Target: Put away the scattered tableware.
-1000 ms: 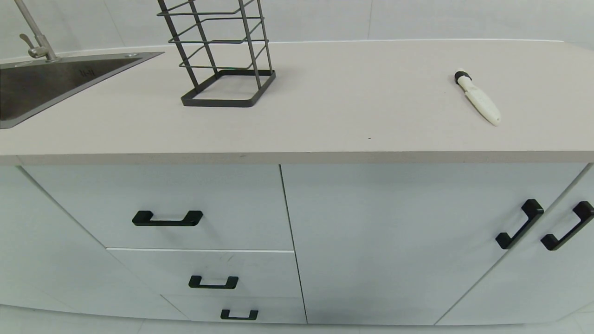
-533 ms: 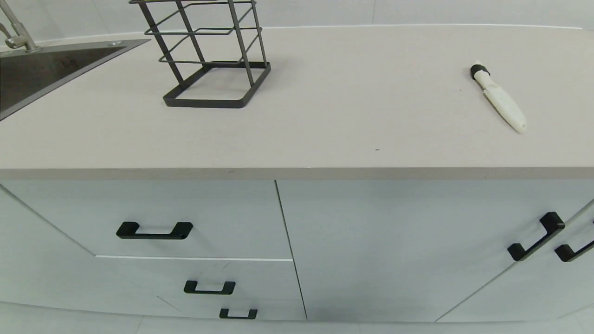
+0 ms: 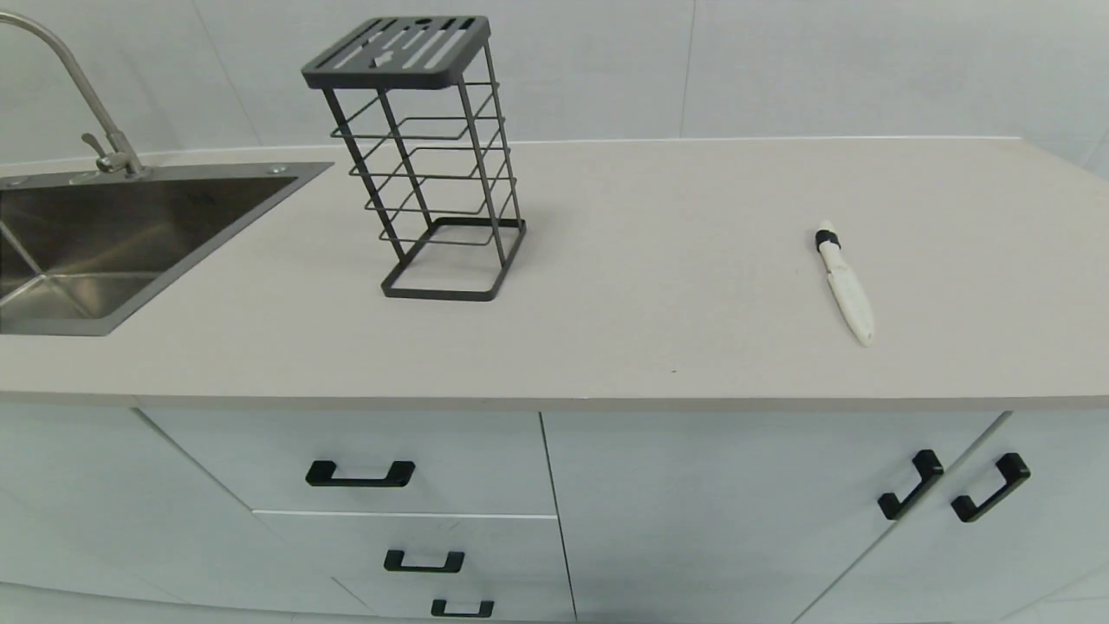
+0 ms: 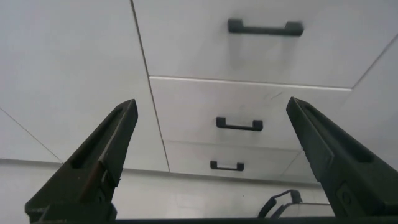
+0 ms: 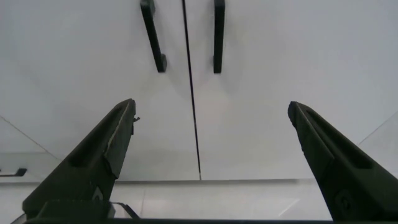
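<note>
Left gripper (image 4: 211, 102), right gripper (image 5: 211, 104): both spread wide, empty, parked low at the cabinet fronts, so nothing picked up yet.
Sheathed knife (image 3: 845, 284) flat on countertop (image 3: 658, 260), well right of wire rack (image 3: 431, 165). Slim, white, plastic-looking, black collar at one end, taper at the other; probably light. Rack upright: black metal rods, slotted top plate, presumably the knife's home, tip-down through a slot. Counter matte beige, smooth. Left gripper facing drawers (image 4: 205, 106) below rack; right gripper facing paired door handles (image 5: 153, 37), below and right of rack. Steel sink (image 3: 130, 225) left of rack.
</note>
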